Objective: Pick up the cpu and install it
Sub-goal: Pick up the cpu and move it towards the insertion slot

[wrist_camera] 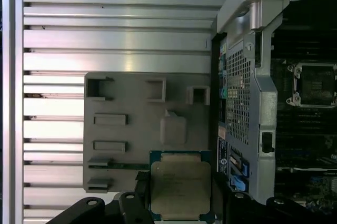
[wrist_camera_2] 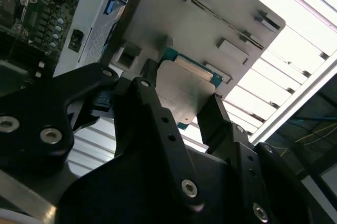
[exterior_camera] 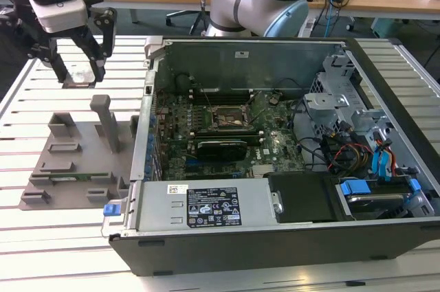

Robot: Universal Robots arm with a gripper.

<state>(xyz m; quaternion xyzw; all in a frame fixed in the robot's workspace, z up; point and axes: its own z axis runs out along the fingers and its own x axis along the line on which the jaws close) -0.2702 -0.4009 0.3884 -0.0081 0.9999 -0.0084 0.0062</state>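
Slatted metal desk (exterior_camera: pixel 41 251) carries two things here: a grey holder tray (exterior_camera: pixel 69 151) toward the exterior view's left and an open computer case (exterior_camera: pixel 275 237) filling its right.

My pincer (exterior_camera: pixel 78 72) hangs over the far end of the tray, and I read it as clamped on the cpu (wrist_camera: pixel 180 184). In both wrist views the jaws press on two opposite edges of the chip. Its silvery top faces the first wrist camera, and its green rim shows past the jaws. It looks lifted clear of the tray rather than resting in a slot, though I can't be certain of the gap.

What matters from my seat is where the socket (exterior_camera: pixel 230 117) lies. It sits on the board inside the case, well apart from the pincer, toward the exterior view's right and beyond the case's side wall (exterior_camera: pixel 148 110). The chip is square, so I have no long axis to line up, only its edges against the socket frame.
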